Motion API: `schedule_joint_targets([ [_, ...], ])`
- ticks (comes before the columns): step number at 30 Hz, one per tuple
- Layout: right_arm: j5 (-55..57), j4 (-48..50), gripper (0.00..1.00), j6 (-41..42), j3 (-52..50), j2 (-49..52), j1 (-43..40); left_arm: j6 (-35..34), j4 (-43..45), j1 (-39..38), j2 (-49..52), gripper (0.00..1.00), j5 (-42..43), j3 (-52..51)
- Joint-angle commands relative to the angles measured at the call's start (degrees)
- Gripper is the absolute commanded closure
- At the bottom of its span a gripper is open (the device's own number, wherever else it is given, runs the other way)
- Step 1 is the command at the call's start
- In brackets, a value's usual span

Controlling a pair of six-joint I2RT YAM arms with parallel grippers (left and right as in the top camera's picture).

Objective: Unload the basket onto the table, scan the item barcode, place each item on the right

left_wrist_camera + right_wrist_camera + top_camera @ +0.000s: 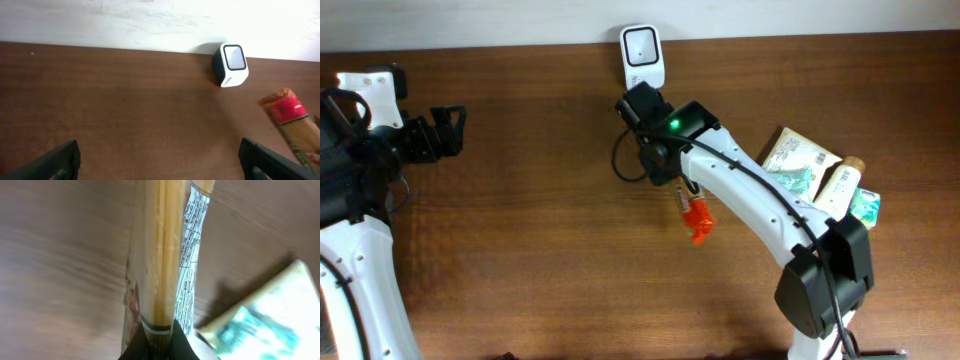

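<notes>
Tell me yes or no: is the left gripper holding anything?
No, the left gripper is wide open, with only bare table showing between its jaws.

A white scanner (231,65) stands on the brown table (125,110) against the wall (125,20); a red-labelled packet (292,122) shows at right; the left gripper (160,162) gapes wide below

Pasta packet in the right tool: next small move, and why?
Probably turn the pasta packet so its printed label faces the scanner. The right tool is shut on the packet, and the scanner stands close behind it, so the grasp looks done and presenting comes next.
</notes>
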Motion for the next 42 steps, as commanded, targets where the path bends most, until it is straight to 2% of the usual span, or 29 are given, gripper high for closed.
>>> schedule_joint_targets([
  [1, 11.21, 1.11, 0.96, 5.55, -3.13, 2.03, 0.2, -0.28, 0.07, -0.17, -0.48, 0.01, 0.59, 0.44],
  [6, 13.94, 5.9, 0.94, 5.57, -3.91, 11.41, 2.32, -0.28, 0.07, -0.17, -0.48, 0.01, 0.59, 0.44],
  [7, 13.92, 6.1, 0.73, 5.51, -3.91, 12.2, 4.11, -0.28, 0.07, -0.17, -0.48, 0.01, 0.59, 0.44],
  [8, 13.25, 6.08, 0.57, 5.44, -3.91, 12.22, 5.64, -0.28, 0.07, -0.17, -0.48, 0.01, 0.59, 0.44],
  [9, 10.6, 5.9, 0.46, 5.31, -3.87, 12.22, 7.72, -0.28, 0.07, -0.17, -0.48, 0.01, 0.59, 0.44],
  [12, 7.17, 5.75, 0.38, 0.57, -3.76, 12.02, 12.63, -0.28, 0.07, -0.17, -0.48, 0.01, 0.59, 0.44],
  [13, 8.0, 5.53, 0.28, 0.35, -3.3, 11.91, 13.77, -0.28, 0.07, -0.17, -0.48, 0.01, 0.59, 0.44],
  [14, 7.67, 4.39, 0.26, 0.44, -1.75, 11.85, 14.23, -0.28, 0.07, -0.17, -0.48, 0.01, 0.59, 0.44],
  [17, 5.44, 1.29, 0.27, 1.03, 3.74, 11.32, 11.89, -0.28, 0.07, -0.17, -0.48, 0.01, 0.59, 0.44],
  [19, -0.35, -3.08, 0.27, 1.01, 10.75, 10.36, 6.71, -0.28, 0.07, -0.17, -0.48, 0.01, 0.59, 0.44],
  [21, -11.52, -7.32, 0.26, -1.92, 16.65, 10.32, -0.46, -0.28, 0.07, -0.17, -0.48, 0.01, 0.57, 0.44],
  [23, -25.75, -9.14, 0.26, -6.29, 17.07, 10.38, -8.31, -0.28, 0.07, -0.17, -0.48, 0.01, 0.59, 0.44],
  [25, -37.73, -9.49, 0.26, -10.25, 14.34, 11.1, -14.8, -0.28, 0.07, -0.17, -0.48, 0.01, 0.59, 0.44],
  [27, -44.59, -9.27, 0.27, -14.34, 10.45, 11.87, -18.34, -0.28, 0.07, -0.17, -0.48, 0.01, 0.59, 0.44],
  [31, -46.82, -2.12, 0.36, -17.05, -1.05, 12.28, -20.83, -0.28, 0.07, -0.17, -0.48, 0.01, 0.59, 0.44],
  [38, -50.71, 14.6, 0.38, -17.03, -16.7, 12.28, -20.83, -0.28, 0.07, -0.17, -0.48, 0.01, 0.59, 0.44],
  [40, -52.17, 16.5, 0.46, -17.03, -18.01, 12.28, -20.9, -0.28, 0.07, -0.17, -0.48, 0.01, 0.59, 0.44],
  [41, -52.33, 16.55, 0.55, -17.03, -18.01, 12.28, -20.94, -0.28, 0.07, -0.17, -0.48, 0.01, 0.59, 0.44],
  [42, -52.28, 16.55, 0.73, -17.03, -18.01, 12.28, -20.94, -0.28, 0.07, -0.17, -0.48, 0.01, 0.59, 0.44],
])
